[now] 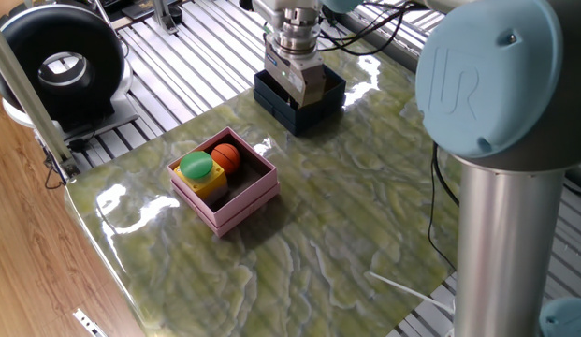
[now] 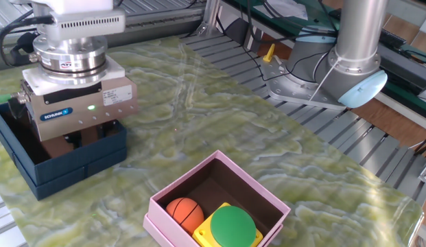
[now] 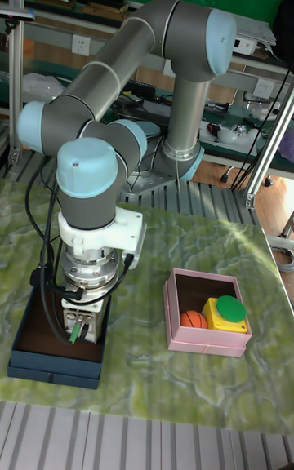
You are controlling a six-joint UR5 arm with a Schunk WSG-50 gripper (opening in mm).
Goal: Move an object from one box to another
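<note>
End effector (image 2: 74, 140) deep inside navy box (image 2: 96, 159), upper left; finger state hidden. Lift straight, clearing thin walls, toward pink box (image 2: 254, 186).

"SCHUNK" on claw (image 2: 74, 140) body; "UR" on arm joint cap (image 1: 486, 75)

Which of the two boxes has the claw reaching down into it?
The dark navy-blue box: the claw reaches into it. The pink box stands apart, holding an orange ball and a yellow-green block.

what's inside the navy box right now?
The tool reaches down into the navy box, and brown floor shows beside it. The tool body covers the fingertips, so any object there, or a grasp, can't be seen.
</note>
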